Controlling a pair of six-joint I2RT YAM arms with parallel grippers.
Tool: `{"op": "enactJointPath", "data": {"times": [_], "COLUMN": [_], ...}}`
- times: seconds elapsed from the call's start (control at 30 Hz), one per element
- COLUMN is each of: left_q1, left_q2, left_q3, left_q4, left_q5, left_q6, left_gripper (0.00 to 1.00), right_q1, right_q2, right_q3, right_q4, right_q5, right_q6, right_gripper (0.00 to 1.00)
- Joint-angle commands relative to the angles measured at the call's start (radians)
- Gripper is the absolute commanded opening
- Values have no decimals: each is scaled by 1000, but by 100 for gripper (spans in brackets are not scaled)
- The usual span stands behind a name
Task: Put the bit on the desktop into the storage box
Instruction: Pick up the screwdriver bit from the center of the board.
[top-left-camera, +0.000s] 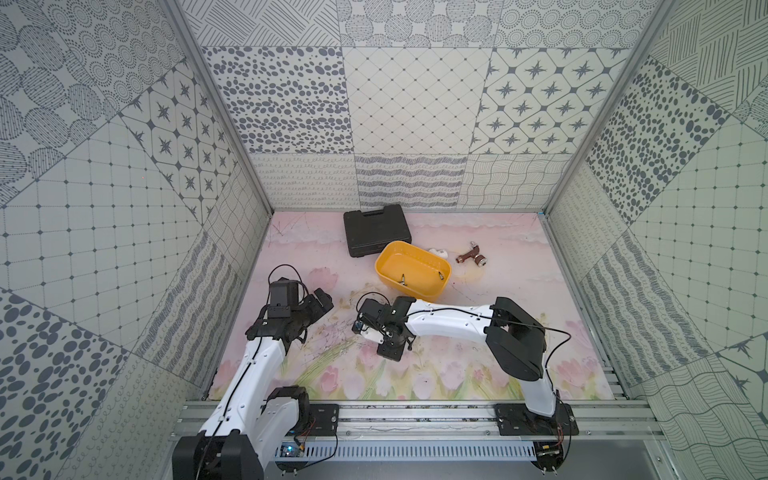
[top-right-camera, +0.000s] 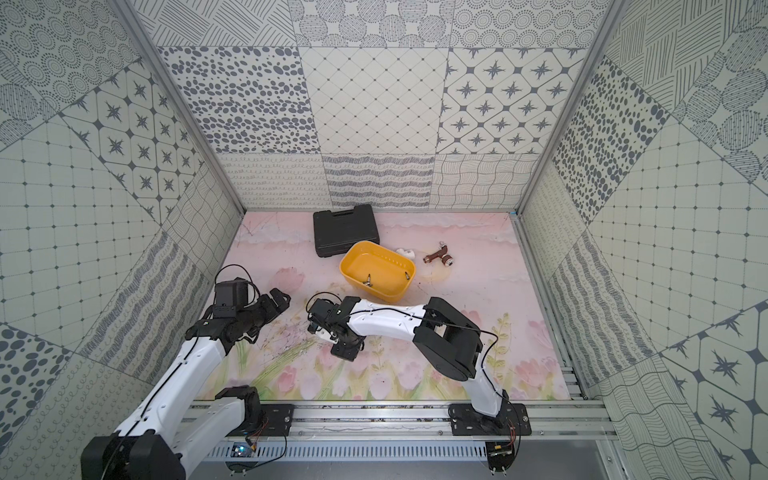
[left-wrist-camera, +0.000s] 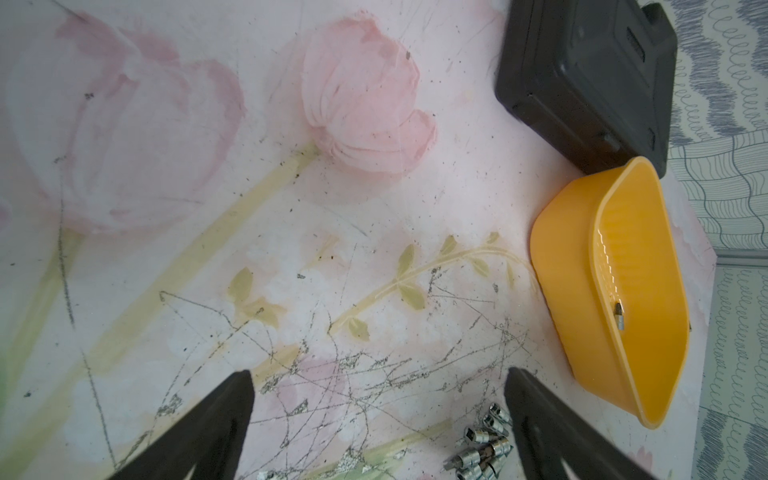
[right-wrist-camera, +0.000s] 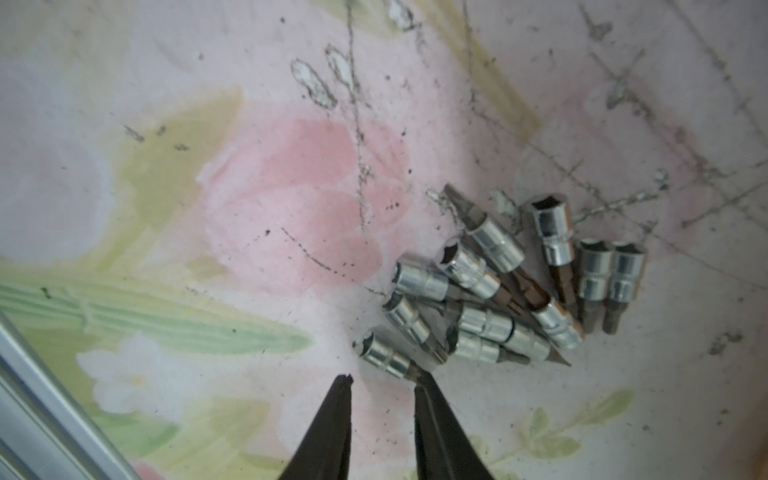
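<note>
Here, on the tabletop (top-left-camera: 519, 299), the box (top-left-camera: 417, 292) sits mid-frame in both top views, bits (top-left-camera: 402, 279) inside. The left end effector (left-wrist-camera: 380, 374) is spread wide; the right end effector (right-wrist-camera: 383, 382) is narrowly parted and empty, just beside the bit pile (right-wrist-camera: 478, 291) near the box.

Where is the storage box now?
In a top view, the storage box sits mid-table, just in front of the black tool case, with the brown tap on its right.

storage box (top-left-camera: 432, 291) 1 | tool case (top-left-camera: 376, 232) 1 | tap (top-left-camera: 469, 257) 1 | piled bits (right-wrist-camera: 490, 291) — about eleven
</note>
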Motion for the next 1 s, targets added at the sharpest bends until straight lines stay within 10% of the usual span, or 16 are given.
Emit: {"op": "enactJointPath", "data": {"times": [0.0, 0.97], "left_q1": [1, 4], "left_q2": [-4, 4], "left_q3": [0, 3], "left_q4": [14, 18], "left_q5": [12, 7], "left_q6": [-1, 5], "left_gripper": [99, 99], "right_q1": [9, 9], "right_q2": [5, 67], "right_q3": [3, 28], "right_q4": [5, 15], "right_q5": [8, -3], "right_q6": [-13, -18], "right_gripper": [29, 27]}}
